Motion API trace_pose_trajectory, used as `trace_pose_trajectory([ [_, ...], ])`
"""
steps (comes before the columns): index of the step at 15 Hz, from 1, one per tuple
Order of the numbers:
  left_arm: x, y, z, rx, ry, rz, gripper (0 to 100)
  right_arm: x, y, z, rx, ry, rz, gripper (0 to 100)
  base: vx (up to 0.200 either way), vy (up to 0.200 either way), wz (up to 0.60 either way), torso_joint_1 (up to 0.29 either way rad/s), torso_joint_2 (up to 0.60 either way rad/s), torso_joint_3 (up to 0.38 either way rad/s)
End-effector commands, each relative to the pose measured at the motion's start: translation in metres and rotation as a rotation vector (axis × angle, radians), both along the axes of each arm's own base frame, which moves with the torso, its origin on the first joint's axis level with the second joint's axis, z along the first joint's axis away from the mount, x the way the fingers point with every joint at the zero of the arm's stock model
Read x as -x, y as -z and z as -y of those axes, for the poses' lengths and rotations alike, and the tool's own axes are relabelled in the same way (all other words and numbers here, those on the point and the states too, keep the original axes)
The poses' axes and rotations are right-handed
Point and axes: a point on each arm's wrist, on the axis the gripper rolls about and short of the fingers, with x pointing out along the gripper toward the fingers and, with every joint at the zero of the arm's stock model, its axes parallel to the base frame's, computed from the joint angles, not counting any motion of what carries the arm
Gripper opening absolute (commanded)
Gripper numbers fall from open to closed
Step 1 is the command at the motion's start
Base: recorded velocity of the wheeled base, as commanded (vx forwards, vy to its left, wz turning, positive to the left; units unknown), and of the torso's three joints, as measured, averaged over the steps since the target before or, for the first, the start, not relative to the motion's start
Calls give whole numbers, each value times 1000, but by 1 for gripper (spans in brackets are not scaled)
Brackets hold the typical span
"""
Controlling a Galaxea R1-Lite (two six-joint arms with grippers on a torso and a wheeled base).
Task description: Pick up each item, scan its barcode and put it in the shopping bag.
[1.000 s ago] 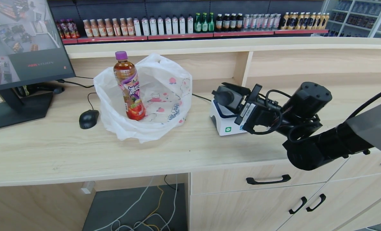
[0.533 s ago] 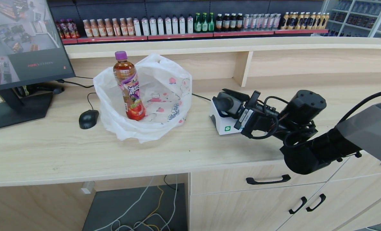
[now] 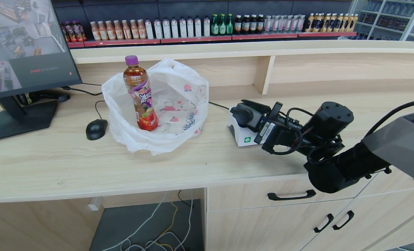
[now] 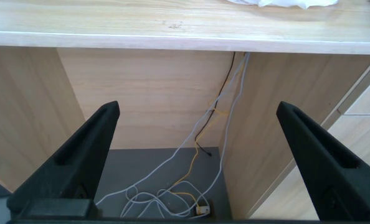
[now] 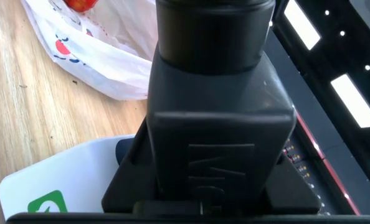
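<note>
**Ana:** Where's the bottle (image 3: 140,94) from where you stand?

**Ben:** Standing upright inside the shopping bag (image 3: 123,122), purple cap poking above the rim. The bag itself sits on the wooden counter (image 3: 71,164), mouth gaping.

**Ana:** And the right gripper (image 3: 246,112)?

**Ben:** Well off to the bag's right, at about the height of the bag's middle. It's clamped on a black bottle (image 3: 241,114), which it holds just above a white scanner (image 3: 242,136) with a small green mark. A thin cable runs along the counter from behind the bag toward that scanner.

**Ana:** Is the black bottle touching the scanner?

**Ben:** Can't tell from here. The black body covers the scanner's top.

**Ana:** What about the left gripper (image 4: 197,113)?

**Ben:** Lower than the bag and nearer to us, down under the level of the counter's front edge. Its two black fingers (image 4: 79,162) are spread wide apart with nothing between them. Past them there's the recess under the counter, with loose cables (image 4: 172,186) on its floor.

**Ana:** Anything else near the bag?

**Ben:** A black mouse (image 3: 96,129) just beside it on the left, and a monitor (image 3: 25,45) farther left. Behind the bag, beyond the counter's raised ledge, runs a shelf of drinks (image 3: 207,26).
</note>
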Motion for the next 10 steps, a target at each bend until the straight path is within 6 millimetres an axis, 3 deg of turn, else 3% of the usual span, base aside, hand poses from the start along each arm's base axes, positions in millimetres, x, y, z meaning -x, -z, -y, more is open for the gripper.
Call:
trace_pose_trajectory([
  [1, 0, 0, 0, 0, 0, 0, 100, 0, 1, -1, 2, -2, -4, 0, 0, 0, 0, 0, 0, 0],
  [7, 0, 0, 0, 0, 0, 0, 100, 0, -1, 0, -1, -2, 0, 0, 0, 0, 0, 0, 0, 0],
  [10, 0, 0, 0, 0, 0, 0, 100, 3, -11, -1, -25, -16, 2, 0, 0, 0, 0, 0, 0, 0],
])
